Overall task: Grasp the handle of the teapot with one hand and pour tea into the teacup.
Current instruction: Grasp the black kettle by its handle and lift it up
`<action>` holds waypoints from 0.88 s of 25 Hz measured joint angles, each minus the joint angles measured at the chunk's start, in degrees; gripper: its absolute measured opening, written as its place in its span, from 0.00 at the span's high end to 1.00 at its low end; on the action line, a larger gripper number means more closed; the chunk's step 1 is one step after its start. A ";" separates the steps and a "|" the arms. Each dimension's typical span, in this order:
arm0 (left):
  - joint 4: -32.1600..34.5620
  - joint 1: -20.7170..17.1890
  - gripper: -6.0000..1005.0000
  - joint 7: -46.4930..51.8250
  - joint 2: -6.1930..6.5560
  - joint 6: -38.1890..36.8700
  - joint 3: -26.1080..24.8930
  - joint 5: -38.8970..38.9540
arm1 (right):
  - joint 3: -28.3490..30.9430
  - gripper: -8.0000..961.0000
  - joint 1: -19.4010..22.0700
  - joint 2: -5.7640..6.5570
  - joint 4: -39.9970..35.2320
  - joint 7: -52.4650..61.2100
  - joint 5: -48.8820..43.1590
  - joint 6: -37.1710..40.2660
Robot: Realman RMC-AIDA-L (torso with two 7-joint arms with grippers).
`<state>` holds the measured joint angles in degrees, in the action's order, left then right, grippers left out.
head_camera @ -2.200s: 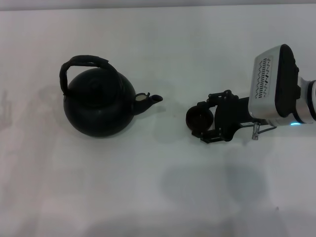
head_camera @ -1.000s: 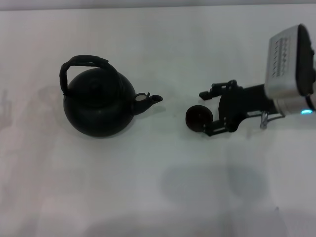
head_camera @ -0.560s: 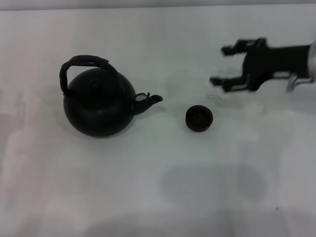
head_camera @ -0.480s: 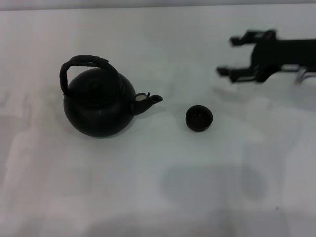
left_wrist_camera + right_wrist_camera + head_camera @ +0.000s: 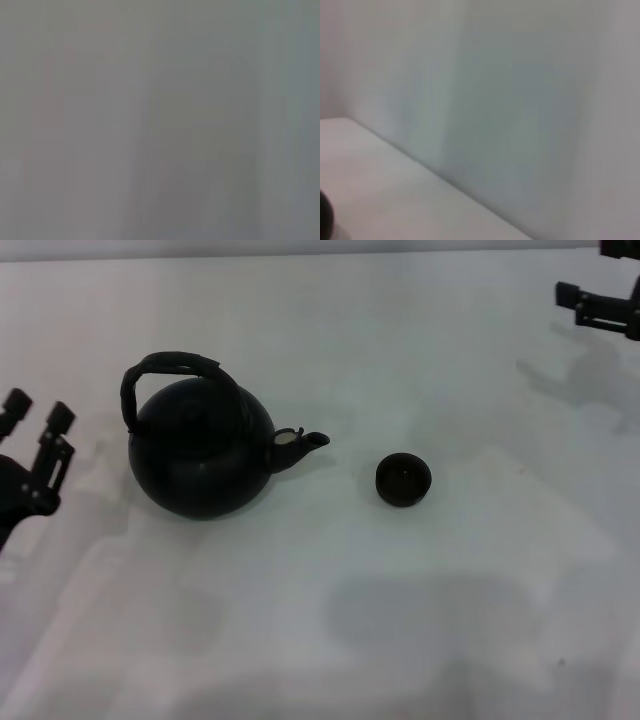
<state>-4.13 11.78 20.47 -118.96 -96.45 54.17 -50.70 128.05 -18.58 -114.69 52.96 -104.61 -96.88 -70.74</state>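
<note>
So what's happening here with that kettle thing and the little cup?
Nothing is being held right now. A large round black teapot with a thick black arched handle stands on the white table, its spout aimed at a tiny round black teacup set apart from it. The left gripper, fingers open, is at the table's left edge near the teapot. The right gripper, also open, is off at the far right corner.
</note>
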 joint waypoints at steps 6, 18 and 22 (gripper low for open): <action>0.08 0.85 0.55 3.42 0.21 1.40 1.14 -0.02 | 0.87 0.12 0.02 0.00 -2.21 -2.15 0.94 -0.03; 5.26 2.51 0.48 11.82 0.52 9.65 4.18 -2.65 | 0.59 0.13 0.03 0.00 -3.02 -2.31 1.00 -0.46; 7.35 2.87 0.42 14.54 0.49 12.30 4.31 -3.77 | 0.60 0.13 0.04 0.00 -3.15 -2.33 1.00 -0.74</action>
<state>3.22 14.65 35.01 -118.48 -84.16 58.47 -54.47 128.65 -18.54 -114.69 49.81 -106.93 -95.88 -71.48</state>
